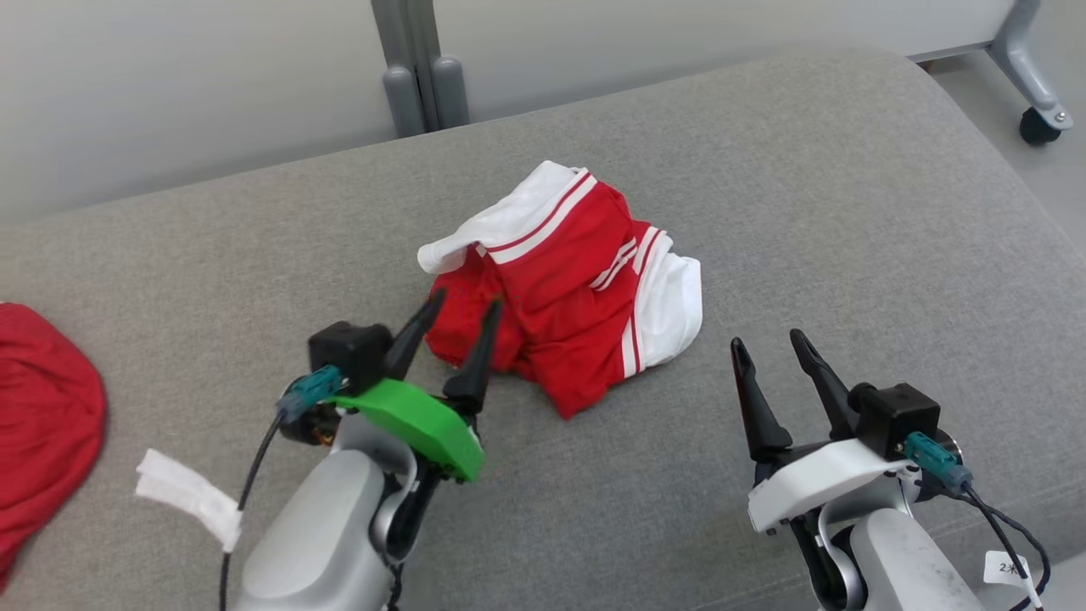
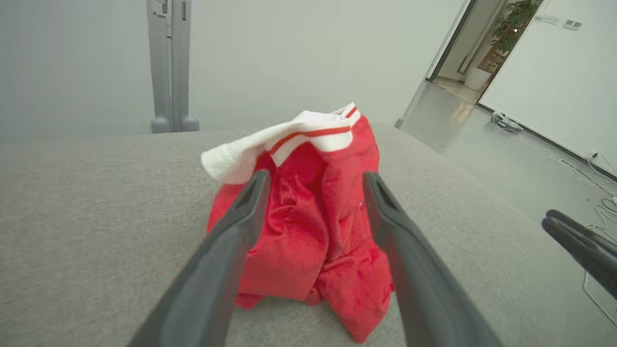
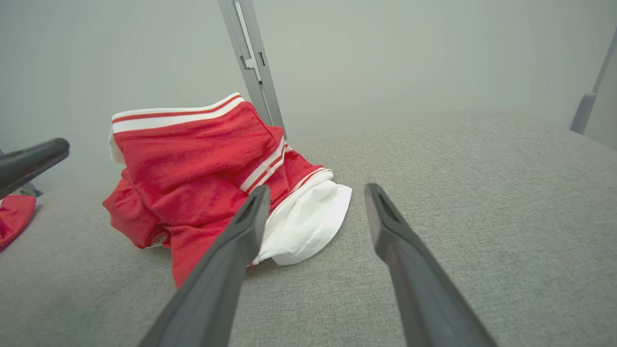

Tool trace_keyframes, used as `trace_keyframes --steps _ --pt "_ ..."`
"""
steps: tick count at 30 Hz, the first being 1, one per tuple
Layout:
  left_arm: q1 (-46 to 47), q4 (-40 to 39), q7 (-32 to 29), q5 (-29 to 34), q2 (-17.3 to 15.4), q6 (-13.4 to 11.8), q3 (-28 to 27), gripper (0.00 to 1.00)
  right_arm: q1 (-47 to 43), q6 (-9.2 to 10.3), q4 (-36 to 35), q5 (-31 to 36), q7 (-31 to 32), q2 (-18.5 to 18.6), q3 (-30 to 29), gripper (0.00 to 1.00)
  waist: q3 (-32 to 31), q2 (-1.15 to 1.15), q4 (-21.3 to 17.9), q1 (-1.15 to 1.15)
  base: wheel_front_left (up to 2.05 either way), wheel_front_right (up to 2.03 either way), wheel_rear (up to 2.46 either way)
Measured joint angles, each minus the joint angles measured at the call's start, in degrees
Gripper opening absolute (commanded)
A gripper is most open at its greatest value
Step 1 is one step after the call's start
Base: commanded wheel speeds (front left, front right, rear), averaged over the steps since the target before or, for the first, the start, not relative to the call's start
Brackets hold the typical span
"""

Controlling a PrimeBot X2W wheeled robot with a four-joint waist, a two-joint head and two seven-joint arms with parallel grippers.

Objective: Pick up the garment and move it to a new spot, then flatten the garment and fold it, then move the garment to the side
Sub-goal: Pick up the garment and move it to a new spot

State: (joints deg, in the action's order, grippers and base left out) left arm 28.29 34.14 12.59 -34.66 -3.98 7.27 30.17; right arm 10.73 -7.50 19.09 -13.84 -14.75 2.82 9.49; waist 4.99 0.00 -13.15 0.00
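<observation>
Garment (image 1: 568, 280): one red piece with white panels and red-and-white striped bands, bunched in a heap near the middle of the grey cushion (image 1: 764, 195). Not flattened, not folded. No clean long axis. In the head view the heap spreads a little wider side to side than front to back, and one red corner points toward the robot. The white-banded edge sits at the far left top, a white panel on the right side.

Left wrist view: garment (image 2: 308, 231) stands humped, white band on top, and the left hand (image 2: 315, 174) frames it with fingers spread wide and nothing gripped. This view adds a doorway with a potted plant (image 2: 511, 29) and floor cables (image 2: 578, 168), plus the right hand's fingers (image 2: 578, 246) at the right edge.

Right wrist view: garment (image 3: 193, 168) to the left, white panel nearest. Right hand (image 3: 316, 188) is spread wide and empty over bare cushion. One left-hand finger (image 3: 33, 161) enters at the left edge.

Head view: left hand (image 1: 466, 297) has its tips at the heap's near left edge; contact unclear. Right hand (image 1: 767, 339) is apart from it, to the right.

Count: two hands, one second red cloth (image 1: 42, 407) at the left edge, one white strip (image 1: 187, 496) near it, one grey post (image 1: 420, 76), one caster wheel (image 1: 1037, 126).
</observation>
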Motion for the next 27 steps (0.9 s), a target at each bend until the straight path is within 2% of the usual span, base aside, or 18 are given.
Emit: trace_keyframes --steps 4,10,13,18,27 --pt "-4.93 -4.91 1.92 -0.10 -3.85 -3.32 -4.66 1.00 -0.73 0.00 -0.05 0.32 -0.05 0.00 -1.57 1.00 -0.82 0.00 1.96 0.00 0.00 0.00 0.00" --pt "-11.40 -14.95 2.41 2.41 -7.06 -5.87 -12.15 1.00 -1.19 0.00 -0.26 0.43 -0.07 -0.01 -2.79 1.00 -1.74 0.00 4.92 0.00 0.00 0.00 0.00" --pt "-14.68 -19.16 2.56 4.20 -7.47 -6.04 -16.45 1.00 -1.40 0.00 -0.33 0.43 -0.07 0.00 -3.30 1.00 -2.08 0.00 6.23 0.00 0.00 0.00 0.00" --pt "-19.64 -21.24 2.56 7.56 -7.39 -5.41 -21.14 1.00 -2.04 0.00 -0.19 0.32 -0.15 -0.01 -4.17 1.00 -2.74 0.00 8.02 0.00 0.00 0.00 0.00" --pt "-25.47 -20.92 2.57 10.45 -5.30 -3.98 -24.57 1.00 -3.41 0.00 0.02 0.87 -0.22 -0.02 -5.55 1.00 -4.74 0.00 10.29 0.00 0.00 0.00 0.00"
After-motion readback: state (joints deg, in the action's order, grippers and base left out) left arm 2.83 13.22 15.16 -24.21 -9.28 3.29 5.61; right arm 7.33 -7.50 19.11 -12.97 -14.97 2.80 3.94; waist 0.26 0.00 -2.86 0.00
